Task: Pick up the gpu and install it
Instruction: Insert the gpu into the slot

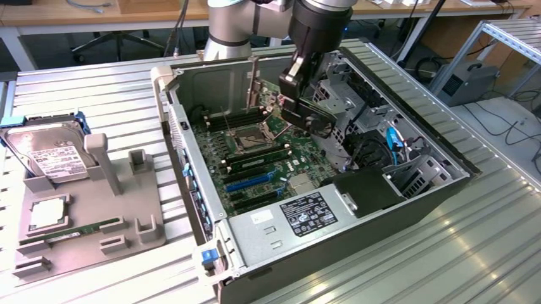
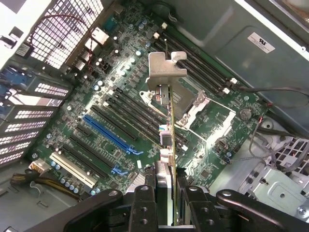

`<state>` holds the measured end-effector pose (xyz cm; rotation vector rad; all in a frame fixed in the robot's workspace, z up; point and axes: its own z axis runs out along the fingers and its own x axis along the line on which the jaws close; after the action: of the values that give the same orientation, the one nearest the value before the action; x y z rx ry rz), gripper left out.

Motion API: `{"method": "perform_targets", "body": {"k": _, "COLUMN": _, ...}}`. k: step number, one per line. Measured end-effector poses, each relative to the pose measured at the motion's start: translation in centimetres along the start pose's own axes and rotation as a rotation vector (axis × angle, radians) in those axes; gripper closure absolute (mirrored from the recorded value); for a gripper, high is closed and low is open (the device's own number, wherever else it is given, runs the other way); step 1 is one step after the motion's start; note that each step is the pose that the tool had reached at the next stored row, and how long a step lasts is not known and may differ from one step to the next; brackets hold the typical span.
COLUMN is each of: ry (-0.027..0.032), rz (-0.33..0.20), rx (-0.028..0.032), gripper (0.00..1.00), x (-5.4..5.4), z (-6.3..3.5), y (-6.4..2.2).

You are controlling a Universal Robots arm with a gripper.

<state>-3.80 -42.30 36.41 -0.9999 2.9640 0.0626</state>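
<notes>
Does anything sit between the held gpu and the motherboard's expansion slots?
Nothing visible does. The gripper holds the gpu in open air above the motherboard, and the blue slot and the slots beside it lie bare.

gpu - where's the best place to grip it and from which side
Pinch the gpu across its two flat faces, near the middle of its length, coming from above the motherboard. The card is thin and stands edge-on to the board, so the faces give the only broad grip, and its lower edge stays free. The gripper clamps it that way now.
</notes>
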Motion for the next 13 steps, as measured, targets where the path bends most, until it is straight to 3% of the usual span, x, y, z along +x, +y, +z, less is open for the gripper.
{"method": "perform_targets", "body": {"k": 3, "ry": 0.0009, "rz": -0.027, "rx": -0.0007, "gripper": 0.73, "x": 0.00, "z": 0.01, "y": 0.00}}
{"method": "perform_targets", "body": {"k": 13, "ry": 0.0014, "rz": -0.043, "rx": -0.0011, "gripper": 0.73, "x": 0.00, "z": 0.01, "y": 0.00}}
